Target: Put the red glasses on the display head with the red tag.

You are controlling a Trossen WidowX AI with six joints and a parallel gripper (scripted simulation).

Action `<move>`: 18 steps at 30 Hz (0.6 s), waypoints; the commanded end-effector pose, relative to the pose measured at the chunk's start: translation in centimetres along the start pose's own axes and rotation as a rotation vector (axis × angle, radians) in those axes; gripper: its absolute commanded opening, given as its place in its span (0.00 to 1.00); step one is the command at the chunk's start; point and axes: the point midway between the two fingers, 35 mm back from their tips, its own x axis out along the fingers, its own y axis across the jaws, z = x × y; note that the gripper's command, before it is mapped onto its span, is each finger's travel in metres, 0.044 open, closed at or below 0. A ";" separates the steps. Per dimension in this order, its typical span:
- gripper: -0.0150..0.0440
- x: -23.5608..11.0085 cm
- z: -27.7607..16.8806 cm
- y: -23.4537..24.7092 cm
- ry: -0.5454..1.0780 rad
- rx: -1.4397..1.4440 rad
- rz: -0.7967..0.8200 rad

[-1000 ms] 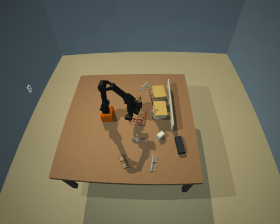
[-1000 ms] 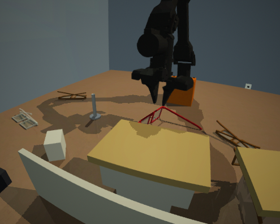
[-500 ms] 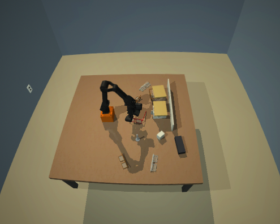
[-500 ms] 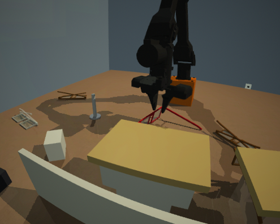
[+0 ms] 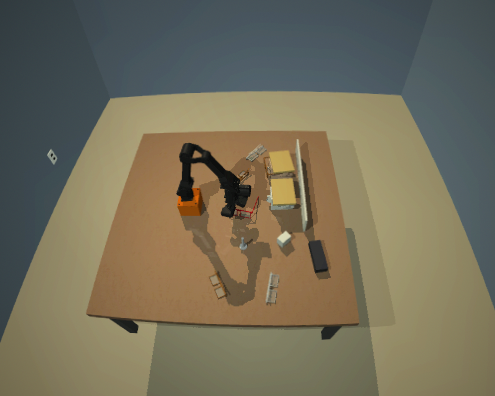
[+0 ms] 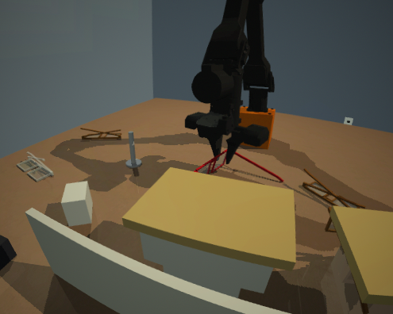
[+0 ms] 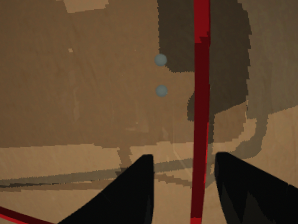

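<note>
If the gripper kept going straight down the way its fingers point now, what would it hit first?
Most likely the red glasses: the gripper points down with a thin red frame bar running between its fingertips. The brown table top lies right under it. Whether the fingers already grip the bar is unclear.

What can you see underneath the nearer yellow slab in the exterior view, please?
Beneath the yellow slab only a pale grey block shows, standing on the table. The slab's overhang hides its top and front, so no face or tag is visible.
</note>
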 end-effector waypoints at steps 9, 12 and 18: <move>0.33 -0.1 0.0 0.0 -0.001 0.000 0.000; 0.30 -0.1 0.0 0.0 -0.001 0.000 0.000; 0.25 -0.1 0.0 0.0 -0.001 0.000 0.000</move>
